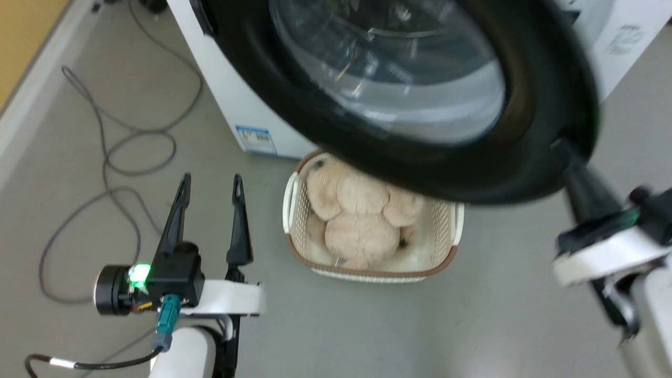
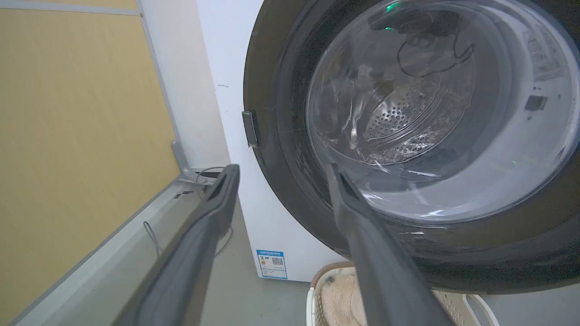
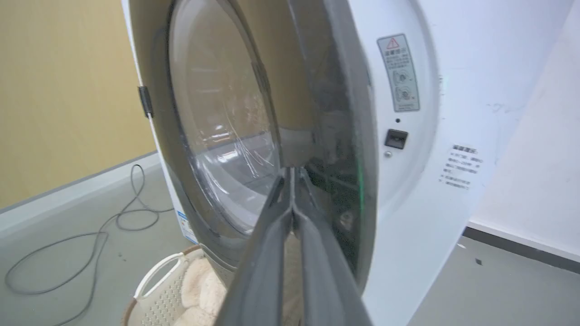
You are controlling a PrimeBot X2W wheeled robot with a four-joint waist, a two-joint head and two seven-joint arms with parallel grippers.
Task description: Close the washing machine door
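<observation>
The washing machine door (image 1: 530, 131), glossy black with a bulging glass window, stands partly swung out from the white washing machine (image 1: 231, 100). My right gripper (image 1: 564, 152) is shut with nothing between its fingers. In the right wrist view its joined tips (image 3: 292, 171) press on the door's black rim (image 3: 335, 136), and the machine's front (image 3: 430, 190) with its latch slot shows beside the door's free edge. My left gripper (image 1: 210, 181) hangs open over the floor, left of the door and apart from it. From the left wrist view the gripper (image 2: 283, 170) faces the door (image 2: 272, 149).
A white wicker basket (image 1: 290, 210) holding beige plush stands on the floor under the door. A grey cable (image 1: 105, 157) loops over the floor to the left, near a yellow wall (image 2: 68, 136). A blue sticker (image 1: 255, 139) marks the machine's lower corner.
</observation>
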